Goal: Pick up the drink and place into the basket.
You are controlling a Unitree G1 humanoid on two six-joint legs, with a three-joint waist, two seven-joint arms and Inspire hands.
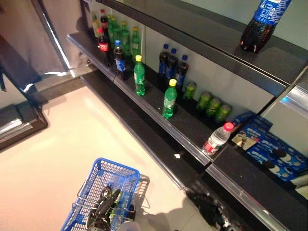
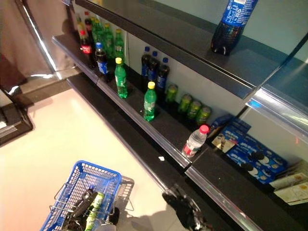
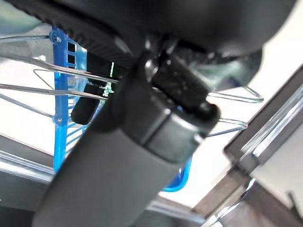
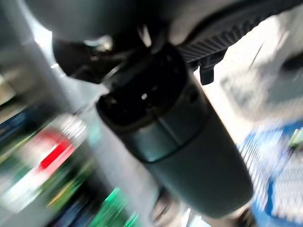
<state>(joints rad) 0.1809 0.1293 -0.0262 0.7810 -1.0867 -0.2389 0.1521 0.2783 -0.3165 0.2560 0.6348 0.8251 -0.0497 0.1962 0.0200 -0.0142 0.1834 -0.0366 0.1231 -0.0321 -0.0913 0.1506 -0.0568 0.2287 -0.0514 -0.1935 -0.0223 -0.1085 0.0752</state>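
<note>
The blue basket (image 1: 118, 169) hangs low at the lower left. My left hand (image 1: 102, 208) is shut on its thin wire handles (image 3: 47, 90). A green drink (image 2: 94, 209) lies inside the basket beside that hand. My right hand (image 2: 185, 208) hangs low under the front edge of the middle shelf (image 1: 159, 113), fingers relaxed and holding nothing. It also shows in the right wrist view (image 4: 175, 123). On the shelf stand green bottles with yellow caps (image 1: 169, 99), a clear bottle with a red cap (image 1: 217, 138), dark cola bottles (image 1: 172, 67) and green cans (image 1: 211, 105).
A big cola bottle (image 1: 263, 24) stands on the top shelf. More bottles (image 1: 115, 38) crowd the shelf's far left end. Blue snack boxes (image 1: 274, 151) lie at its right end. A lower dark shelf (image 1: 144, 134) juts out over the pale floor (image 1: 57, 154).
</note>
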